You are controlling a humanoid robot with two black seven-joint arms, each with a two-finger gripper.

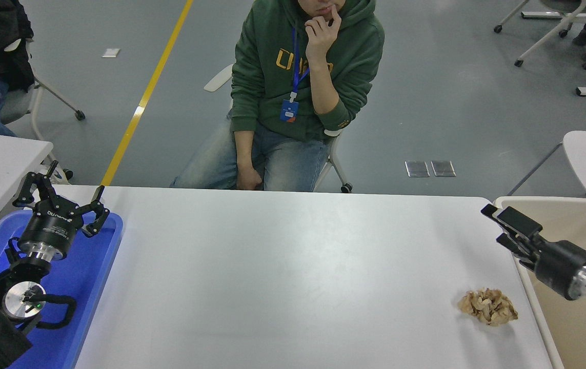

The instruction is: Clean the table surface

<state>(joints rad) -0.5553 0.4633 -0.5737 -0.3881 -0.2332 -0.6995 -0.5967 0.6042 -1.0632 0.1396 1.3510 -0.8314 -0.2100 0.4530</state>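
Head view: a crumpled brown paper wad (488, 306) lies lower right on the table surface (282, 277); light, soft, best pinched across its middle. Right gripper (503, 225), over the beige bin (574, 220), is fully open, holding nothing. Left gripper (59, 197) parked lower left, spread open, empty.

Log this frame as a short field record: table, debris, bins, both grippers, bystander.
table: large matte white rectangular tabletop, mostly bare
debris: crumpled brown paper wad, near right edge, untouched
bin: beige plastic bin, against the table's right side
tray: blue plastic tray, at left edge
left gripper: parked above the tray, jaws open
right gripper: over the bin's near rim, holding nothing; jaws open
person: seated at far side in green hoodie
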